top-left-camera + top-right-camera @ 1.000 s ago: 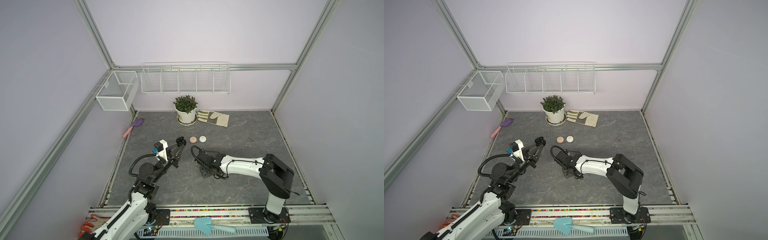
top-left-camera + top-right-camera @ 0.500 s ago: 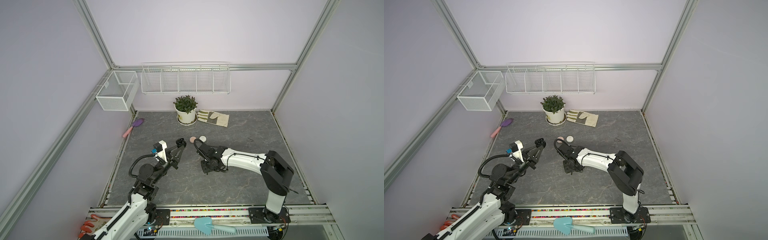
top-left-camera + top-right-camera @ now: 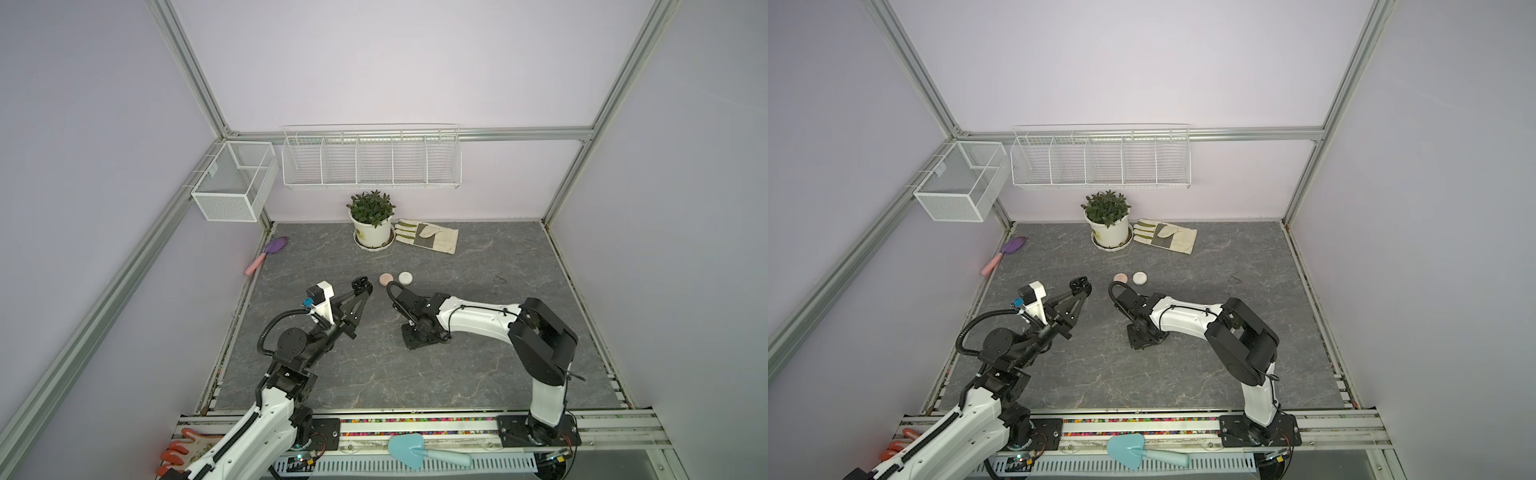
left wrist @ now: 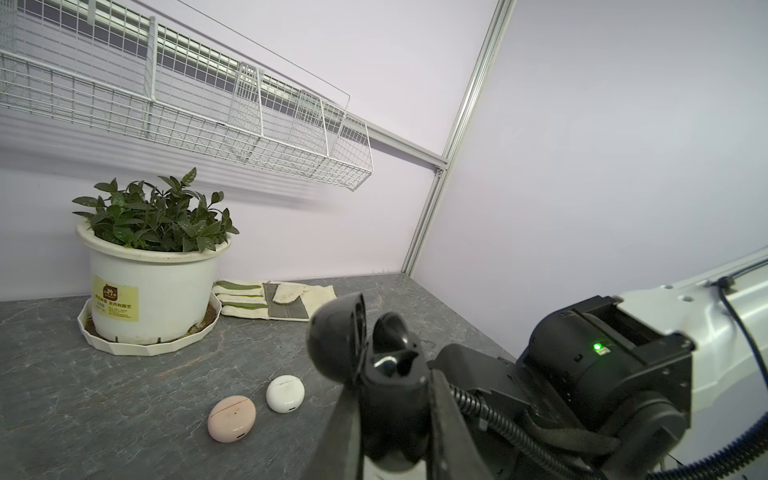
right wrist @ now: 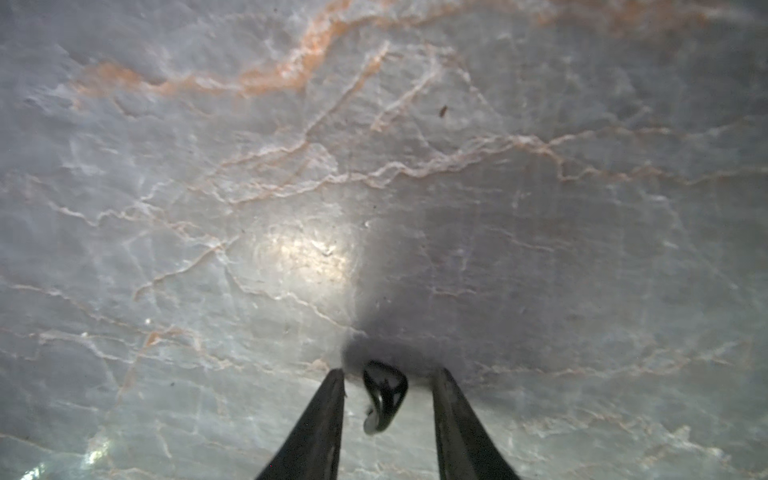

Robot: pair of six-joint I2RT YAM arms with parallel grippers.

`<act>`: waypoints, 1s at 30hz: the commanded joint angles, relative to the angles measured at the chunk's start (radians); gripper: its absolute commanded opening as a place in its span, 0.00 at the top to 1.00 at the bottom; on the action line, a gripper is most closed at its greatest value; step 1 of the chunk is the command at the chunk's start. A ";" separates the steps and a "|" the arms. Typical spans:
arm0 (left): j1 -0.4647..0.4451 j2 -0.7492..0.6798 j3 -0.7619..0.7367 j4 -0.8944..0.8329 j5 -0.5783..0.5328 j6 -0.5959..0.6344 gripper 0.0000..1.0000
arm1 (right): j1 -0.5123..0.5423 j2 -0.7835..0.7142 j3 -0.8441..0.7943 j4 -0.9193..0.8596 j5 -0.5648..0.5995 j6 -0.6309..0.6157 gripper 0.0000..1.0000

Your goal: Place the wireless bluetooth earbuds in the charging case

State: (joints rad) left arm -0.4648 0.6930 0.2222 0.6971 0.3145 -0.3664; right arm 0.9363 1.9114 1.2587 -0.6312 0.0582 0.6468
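Earbuds in sight number just one; this black earbud lies on the grey table between the jaws of the right gripper, which stand apart with a gap on each side and have hold of nothing; the left gripper is clamped tight on the black charging case, held above the table with its lid swung open; whether either well is already filled I cannot tell; so the task looks early, with pinching, lifting and seating left to do; a pink case and a white case sit closed side by side, contents hidden; the wire shelf and mesh basket show nothing inside.
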 commanded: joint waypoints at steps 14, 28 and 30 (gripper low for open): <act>0.005 -0.033 -0.014 -0.011 0.000 0.003 1.00 | -0.002 0.030 0.024 -0.023 -0.006 0.011 0.75; 0.005 -0.035 -0.014 -0.010 -0.005 0.004 1.00 | -0.001 0.029 0.025 -0.031 0.001 0.005 0.78; 0.004 -0.034 -0.014 -0.009 -0.004 0.004 1.00 | -0.002 0.026 0.023 -0.033 0.004 0.006 0.78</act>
State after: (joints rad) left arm -0.4648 0.6674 0.2222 0.6884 0.3134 -0.3656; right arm 0.9363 1.9228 1.2716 -0.6319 0.0586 0.6468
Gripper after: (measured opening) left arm 0.197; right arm 0.220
